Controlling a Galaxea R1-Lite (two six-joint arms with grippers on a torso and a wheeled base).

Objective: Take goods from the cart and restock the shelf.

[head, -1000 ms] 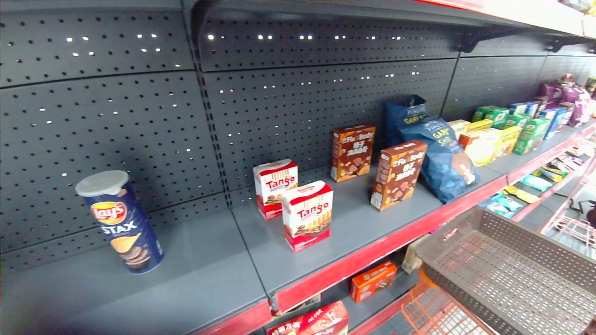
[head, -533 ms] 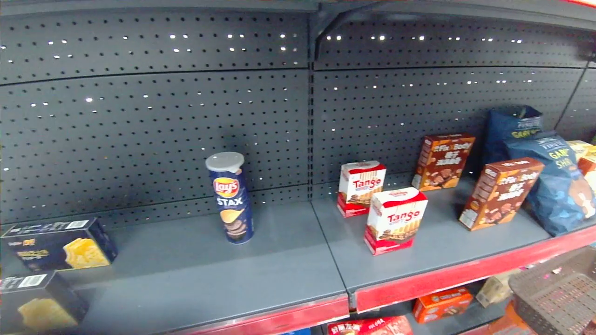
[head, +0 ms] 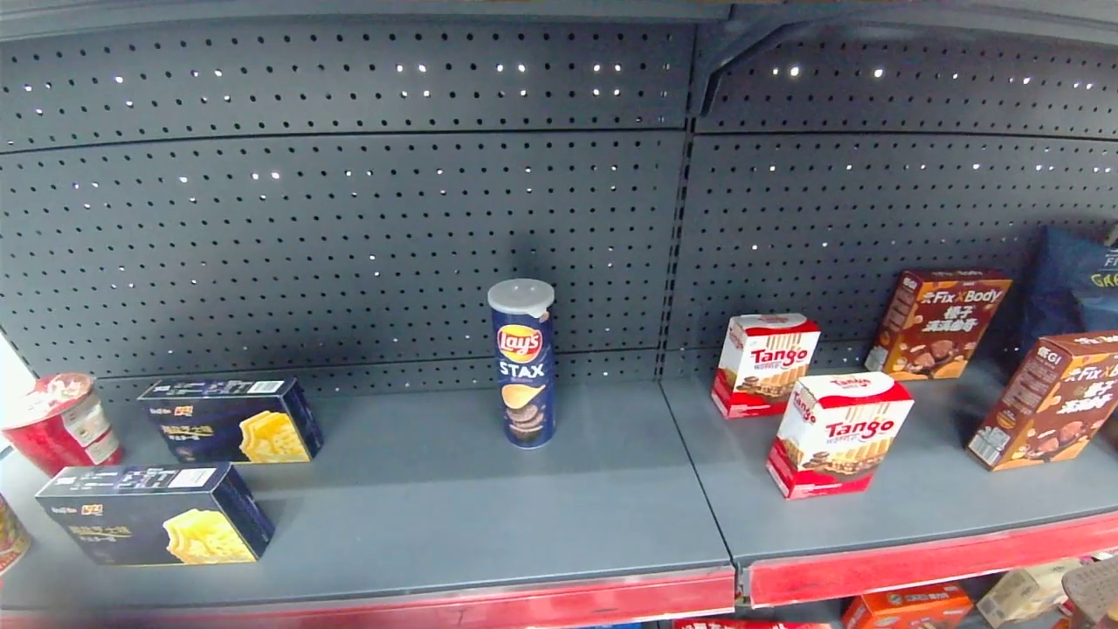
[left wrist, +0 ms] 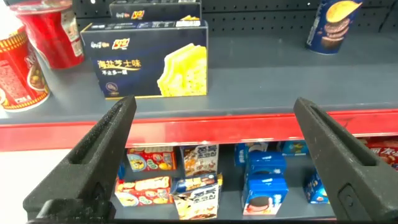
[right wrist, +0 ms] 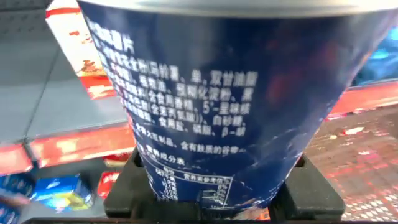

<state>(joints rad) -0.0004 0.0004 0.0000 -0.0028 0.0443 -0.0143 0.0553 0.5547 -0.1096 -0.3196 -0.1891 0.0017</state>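
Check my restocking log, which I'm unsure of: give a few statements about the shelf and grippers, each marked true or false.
1. The chip can stands upright on the shelf. True.
2. The left gripper holds a box. False: it is open and empty.
3. The right gripper grips a dark blue canister. True.
4. The red-and-white boxes stand left of the chip can. False: they stand to its right.
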